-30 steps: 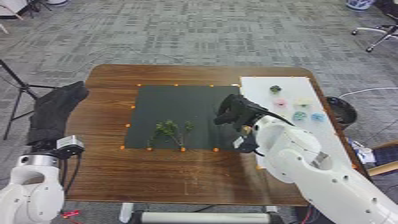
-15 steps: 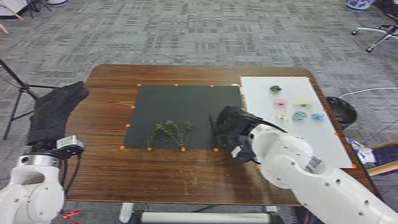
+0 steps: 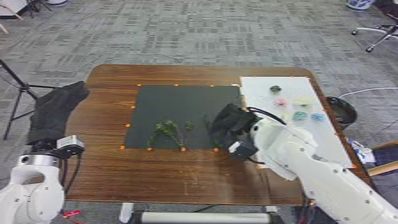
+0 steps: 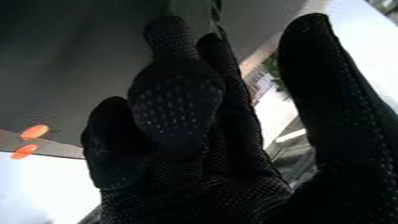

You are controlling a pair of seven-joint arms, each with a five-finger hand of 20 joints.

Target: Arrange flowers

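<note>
Across the brown table [image 3: 160, 175], work appears to be in its early part. The dark mat [image 3: 169, 102] carries the arrangement so far: green sprigs [image 3: 166, 130] lying near its near edge, left of the right hand [image 3: 233, 125], tops toward the far side and stems toward the near side. To the right, the white sheet [image 3: 289, 83] holds the loose flower heads: a dark one [image 3: 275, 89] farthest off, a pink one [image 3: 280, 102] and a pale yellow one [image 3: 303, 101] nearer, then a teal one [image 3: 299, 116] and a blue one [image 3: 317, 117] side by side. These remain to be placed; no bloom can be made out among the sprigs. As for pose, the right arm [image 3: 289, 145] extends from the near right, its hand low over the right part of the mat; contact with the surface cannot be confirmed. Its fingers are bent inward and appear to pinch a thin stem-like piece [image 4: 216, 12] at their tips; what bloom it bears, if any, cannot be told. The left arm [image 3: 34, 185] waits along the left side, its hand [image 3: 60, 107] relaxed, fingers extended, well apart from the flowers.
</note>
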